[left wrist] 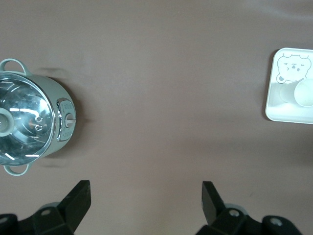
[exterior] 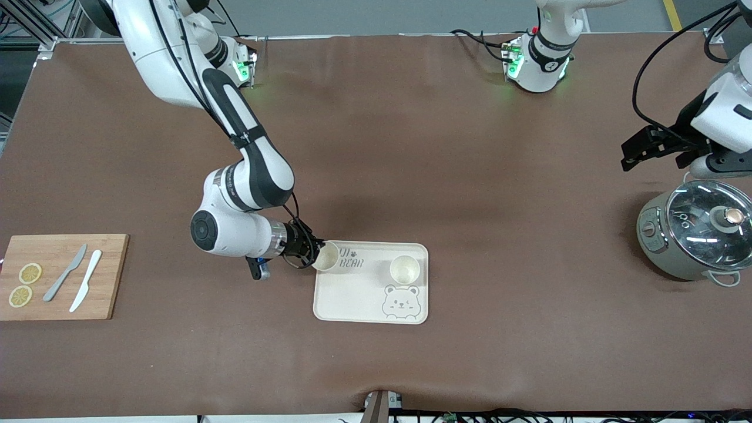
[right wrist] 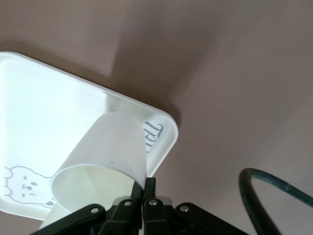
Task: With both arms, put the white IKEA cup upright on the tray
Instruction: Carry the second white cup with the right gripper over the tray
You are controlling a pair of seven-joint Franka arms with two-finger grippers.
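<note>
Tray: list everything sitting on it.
On the tray: one cup upright, and a second cup pinched at its rim by the right gripper, tilted over the tray's corner. That cup hides part of the lettering. The bear drawing shows fully.

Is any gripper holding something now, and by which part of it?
The right gripper holds a white cup by its rim, fingers pinching the wall at the mouth, over the tray. The left gripper, beside the pot, is open and holds nothing.
</note>
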